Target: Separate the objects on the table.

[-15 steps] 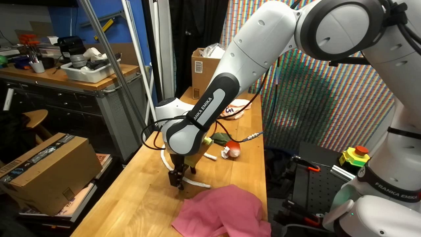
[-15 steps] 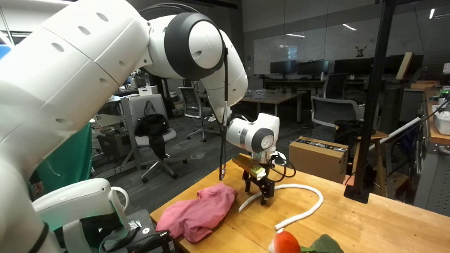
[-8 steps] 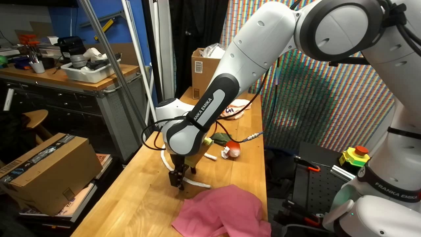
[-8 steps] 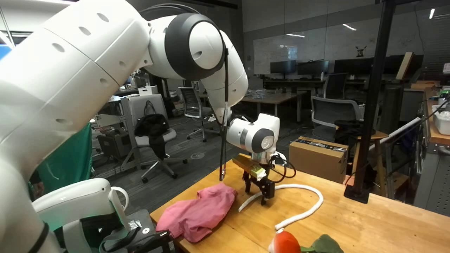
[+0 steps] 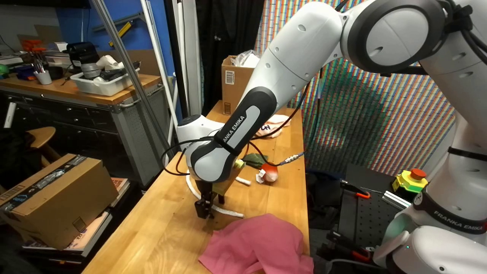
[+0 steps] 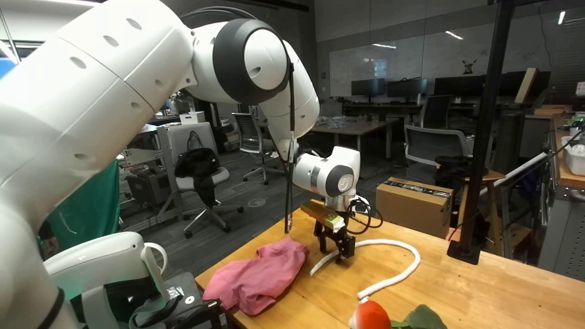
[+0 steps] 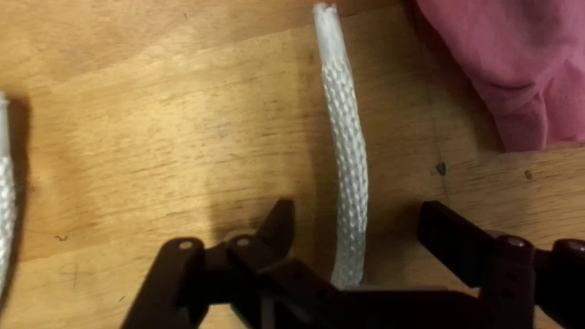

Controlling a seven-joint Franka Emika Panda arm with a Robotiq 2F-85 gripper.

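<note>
The thin white cord lies curved on the light-wood table. My gripper is open, with one finger on each side of the cord and gaps to both; the fingers are low over the table. The gripper also shows in both exterior views near one cord end. The pink cloth lies crumpled beside that end, also in both exterior views. A red-and-white item and a green item lie near the cord's other end. The white printed cloth is farther off, partly hidden.
An open cardboard box stands at the table's far end. Another taped box sits beside the table. A black post rises from the tabletop. Loose cables hang from my arm near the wrist.
My gripper has shifted slightly, a little leftward in both exterior views, staying low over the cord. The cord, the pink cloth and the other items look unmoved.
</note>
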